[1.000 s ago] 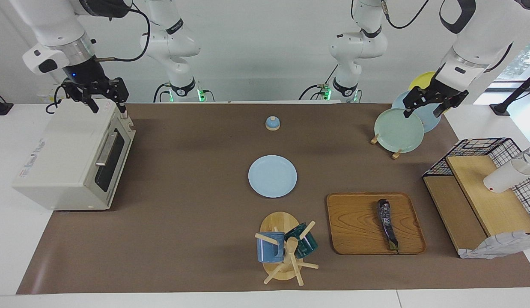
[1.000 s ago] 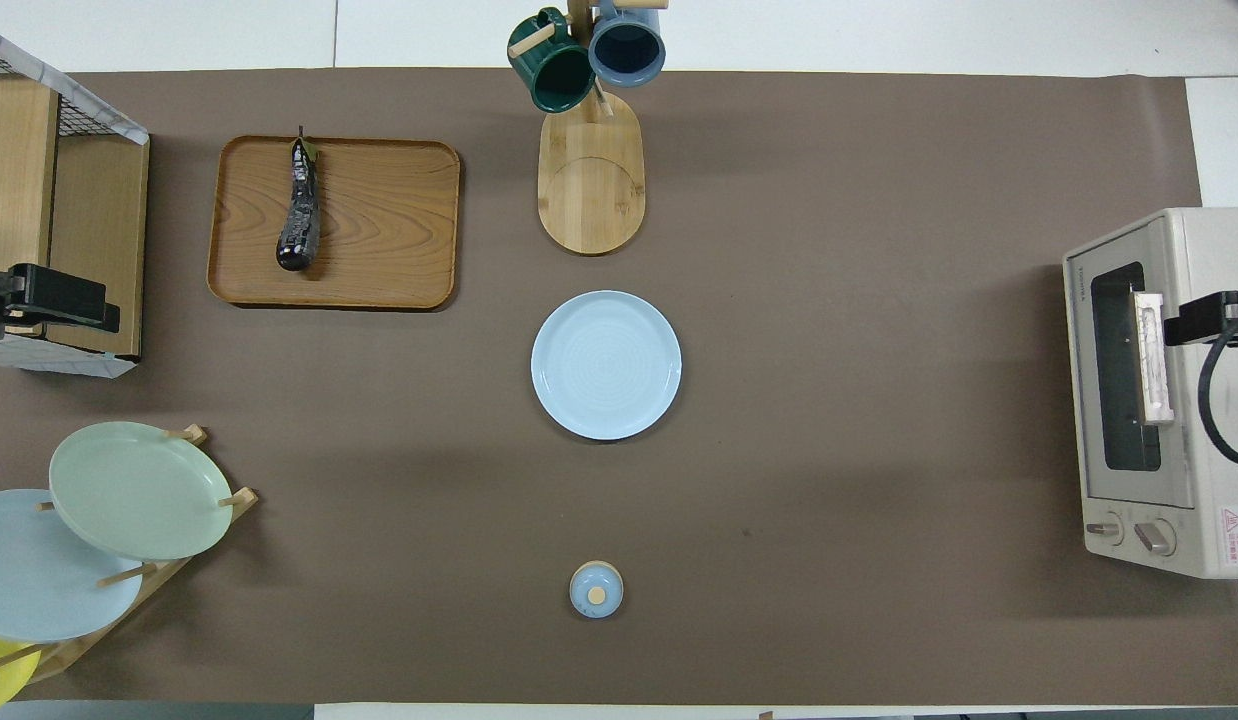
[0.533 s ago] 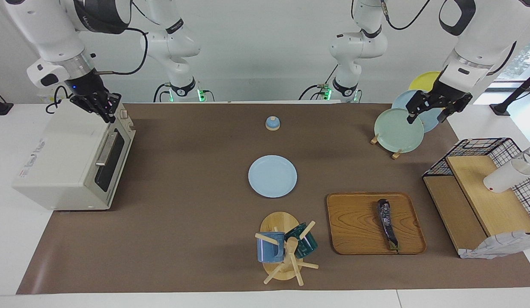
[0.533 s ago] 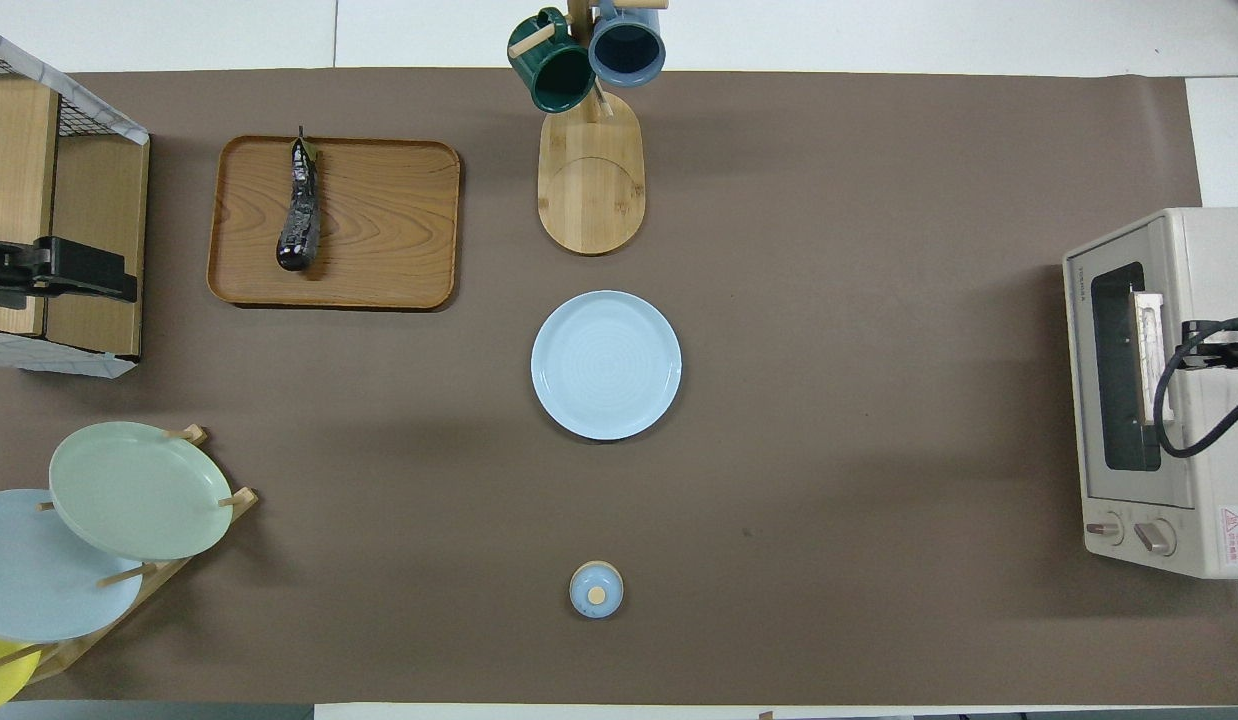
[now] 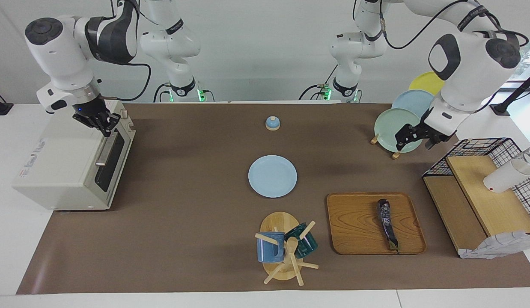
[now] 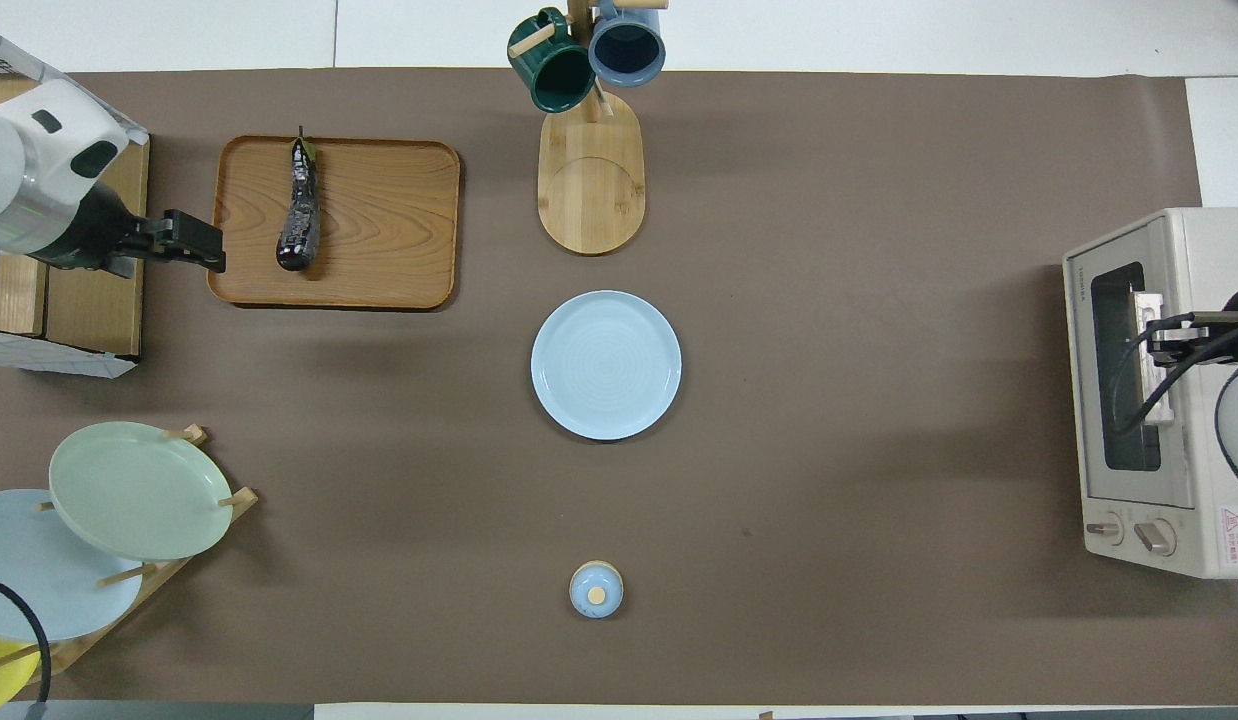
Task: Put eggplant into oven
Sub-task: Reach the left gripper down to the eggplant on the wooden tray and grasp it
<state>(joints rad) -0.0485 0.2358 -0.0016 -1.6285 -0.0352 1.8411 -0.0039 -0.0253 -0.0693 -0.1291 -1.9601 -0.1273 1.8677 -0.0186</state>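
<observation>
The eggplant (image 5: 387, 223) (image 6: 299, 208), long, dark and glossy, lies on a wooden tray (image 5: 355, 224) (image 6: 379, 230) toward the left arm's end of the table. The off-white oven (image 5: 64, 162) (image 6: 1194, 400) stands at the right arm's end with its glass door closed. My right gripper (image 5: 104, 127) (image 6: 1162, 340) is shut, its fingertips just above the door's top edge and bar handle (image 5: 105, 149); nothing shows between them. My left gripper (image 5: 412, 143) (image 6: 205, 243) hangs open in the air near the tray's edge in the overhead view, apart from the eggplant.
A rack of green (image 5: 397, 128), blue and yellow plates stands near the left arm. A light blue plate (image 5: 272, 176) lies mid-table, a mug tree (image 5: 284, 248) beside the tray, a small blue lidded pot (image 5: 272, 123) nearer the robots. A wire-and-wood shelf (image 5: 479, 188) holds a white cup.
My right gripper has closed and dropped to the oven door's top edge. My left gripper, still open, has come down toward the tray.
</observation>
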